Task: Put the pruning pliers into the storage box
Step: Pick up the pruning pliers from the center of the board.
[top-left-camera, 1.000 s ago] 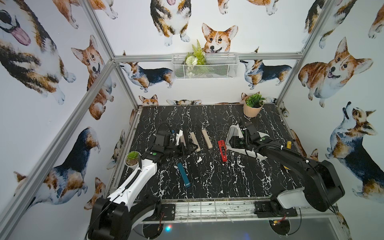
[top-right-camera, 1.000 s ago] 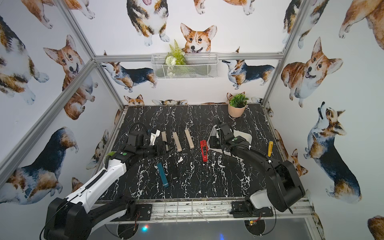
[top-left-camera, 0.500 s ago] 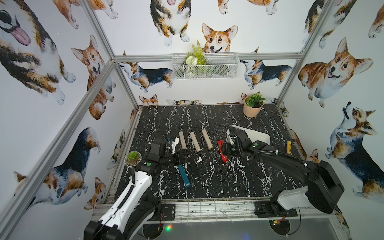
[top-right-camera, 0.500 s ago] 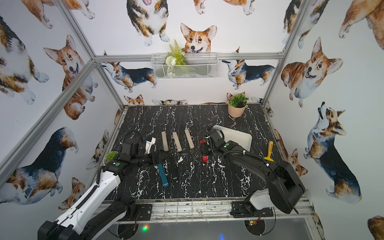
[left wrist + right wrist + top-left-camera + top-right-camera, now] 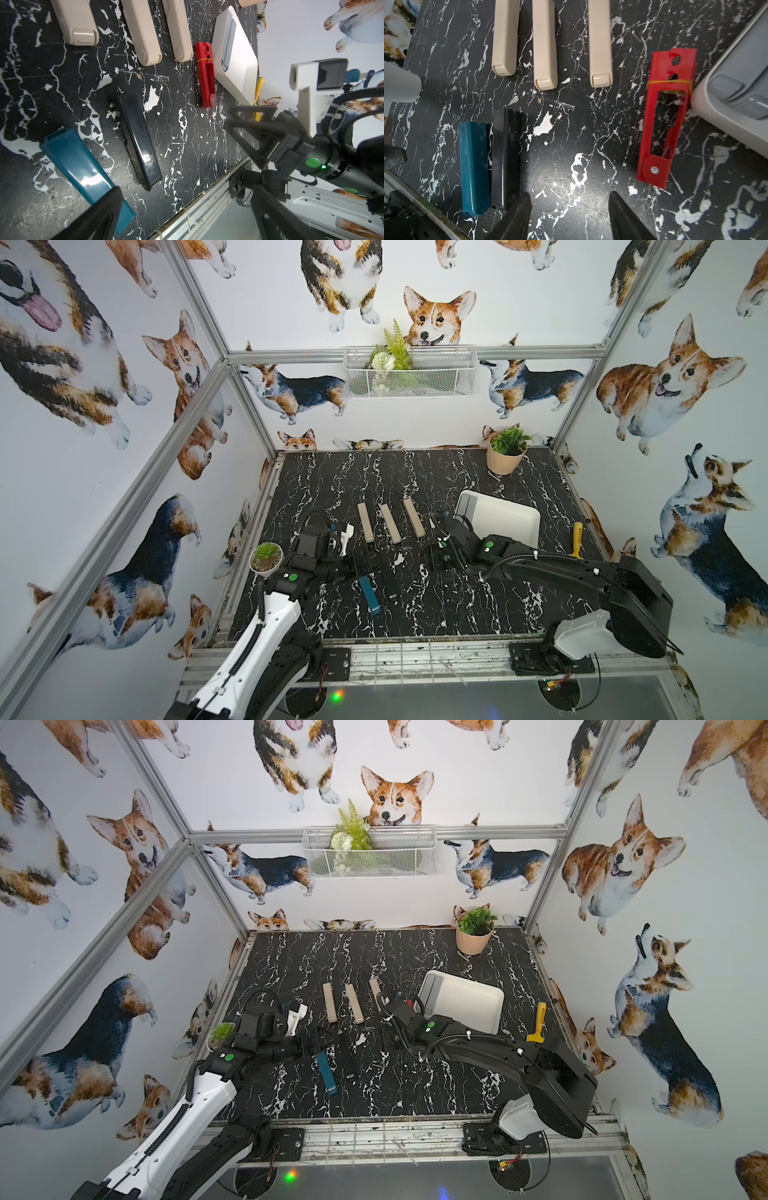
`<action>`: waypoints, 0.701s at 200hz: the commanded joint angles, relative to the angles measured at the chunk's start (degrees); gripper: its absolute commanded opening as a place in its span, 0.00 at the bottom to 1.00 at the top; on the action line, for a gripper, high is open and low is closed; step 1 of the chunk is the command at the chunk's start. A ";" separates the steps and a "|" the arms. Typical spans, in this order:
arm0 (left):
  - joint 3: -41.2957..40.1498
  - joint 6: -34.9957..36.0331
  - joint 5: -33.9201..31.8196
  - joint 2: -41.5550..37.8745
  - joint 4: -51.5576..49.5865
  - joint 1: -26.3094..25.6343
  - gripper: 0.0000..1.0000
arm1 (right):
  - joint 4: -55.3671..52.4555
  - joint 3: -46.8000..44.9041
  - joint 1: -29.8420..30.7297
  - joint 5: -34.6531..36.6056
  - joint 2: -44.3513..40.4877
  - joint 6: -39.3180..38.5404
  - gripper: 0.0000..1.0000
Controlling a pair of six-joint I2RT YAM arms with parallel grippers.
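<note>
Hovering just beside shallow white plastic storage box (image 5: pixel 503 524) over black marble-patterned bench (image 5: pixel 457 605): right gripper (image 5: pixel 569 194), jaws parted and empty, heading left past red slotted plastic pruning pliers (image 5: pixel 652 166) lying just beside box. Already inside box, two grey plastic pliers (image 5: pixel 467 506). Well apart from box, at teal plastic pliers (image 5: pixel 83 164): left gripper (image 5: pixel 372 564), jaw spread impossible to tell.

Your right arm (image 5: pixel 478 1048) hides most of the red pliers (image 5: pixel 409 1004) in a top view; the left gripper's (image 5: pixel 371 562) opening is too dark to read.
</note>
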 commanded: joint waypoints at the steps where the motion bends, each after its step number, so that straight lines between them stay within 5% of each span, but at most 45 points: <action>1: -0.25 -1.40 -0.63 -0.22 -0.77 0.08 1.00 | 2.60 1.72 2.14 0.84 1.69 1.57 0.68; 140: -0.24 -3.87 -3.38 -3.41 -9.15 0.17 1.00 | 7.86 6.94 10.70 -1.25 14.35 3.92 0.68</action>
